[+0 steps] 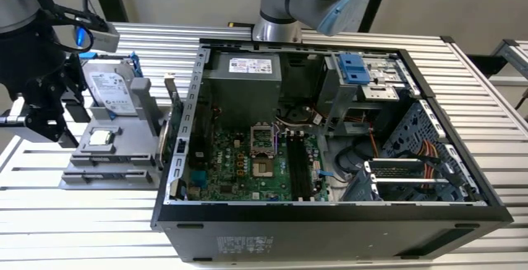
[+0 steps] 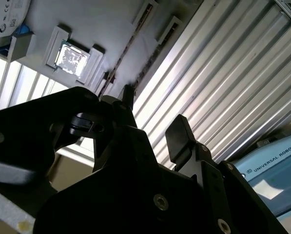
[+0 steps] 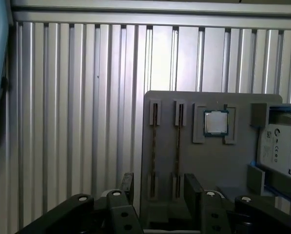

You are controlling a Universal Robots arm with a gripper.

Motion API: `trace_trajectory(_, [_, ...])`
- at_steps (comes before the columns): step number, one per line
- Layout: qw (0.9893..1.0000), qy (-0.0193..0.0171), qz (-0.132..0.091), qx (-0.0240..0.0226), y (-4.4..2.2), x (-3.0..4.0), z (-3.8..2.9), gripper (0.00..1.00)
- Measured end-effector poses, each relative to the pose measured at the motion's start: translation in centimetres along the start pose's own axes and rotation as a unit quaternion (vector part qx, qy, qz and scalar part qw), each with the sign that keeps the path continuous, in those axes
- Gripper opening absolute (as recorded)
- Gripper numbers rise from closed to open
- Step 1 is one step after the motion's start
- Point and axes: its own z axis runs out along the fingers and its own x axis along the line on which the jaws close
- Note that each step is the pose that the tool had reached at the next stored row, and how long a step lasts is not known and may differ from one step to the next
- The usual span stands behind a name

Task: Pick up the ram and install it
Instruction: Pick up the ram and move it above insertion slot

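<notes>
Two ram sticks stand on edge in slots of a grey holder (image 3: 218,170); they look like thin dark strips. One ram stick (image 3: 154,146) lies beside the other ram stick (image 3: 177,146). In the first wrist view my gripper (image 3: 160,187) hovers open over their near ends, one finger (image 3: 127,185) outside each side of the pair, nothing held. In the second wrist view the gripper (image 2: 154,114) is open above the same ram strips (image 2: 130,46). In the exterior view the gripper (image 1: 58,128) hangs at that view's left, beside the holder (image 1: 107,165). The black motherboard slots (image 1: 301,165) lie inside the open case.
A small square processor chip (image 3: 215,122) and a silver hard drive (image 3: 281,151) also sit on the holder. The open computer case (image 1: 330,208) stands at the exterior view's right on the ribbed metal table (image 1: 74,220). The arm's base (image 1: 285,10) rises behind the case.
</notes>
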Motion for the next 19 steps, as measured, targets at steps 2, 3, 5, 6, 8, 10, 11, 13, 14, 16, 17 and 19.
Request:
trace_trajectory(2, [1.0000, 0.0009, 0.000, 0.0000, 0.00, 0.00, 0.17, 1.00])
trace_trajectory(3, [1.0000, 0.0012, 0.000, -0.0001, -0.01, -0.01, 0.27, 1.00])
trace_trajectory(5, [1.0000, 0.0016, 0.000, -0.0001, 0.00, -0.02, 0.50, 1.00])
trace_trajectory(6, [1.0000, 0.0016, 0.001, -0.0001, 0.00, -0.02, 0.58, 1.00])
trace_trajectory(8, [1.0000, 0.0017, 0.002, -0.0001, 0.00, -0.02, 0.73, 1.00])
trace_trajectory(10, [1.0000, 0.0018, 0.004, -0.0002, -0.01, -0.04, 0.84, 1.00])
trace_trajectory(11, [1.0000, 0.0017, 0.004, -0.0002, -0.01, -0.07, 0.90, 1.00])
trace_trajectory(13, [1.0000, 0.0017, 0.004, -0.0002, -0.01, -0.13, 1.07, 1.00])
trace_trajectory(14, [1.0000, 0.0016, 0.004, -0.0001, -0.02, -0.14, 1.17, 1.00])
trace_trajectory(16, [1.0000, 0.0016, 0.004, -0.0002, -0.02, -0.19, 1.36, 1.00])
trace_trajectory(17, [1.0000, 0.0017, 0.004, -0.0002, -0.03, -0.23, 1.58, 1.00])
trace_trajectory(19, [1.0000, 0.0017, 0.004, -0.0002, -0.05, -0.26, 1.81, 1.00])
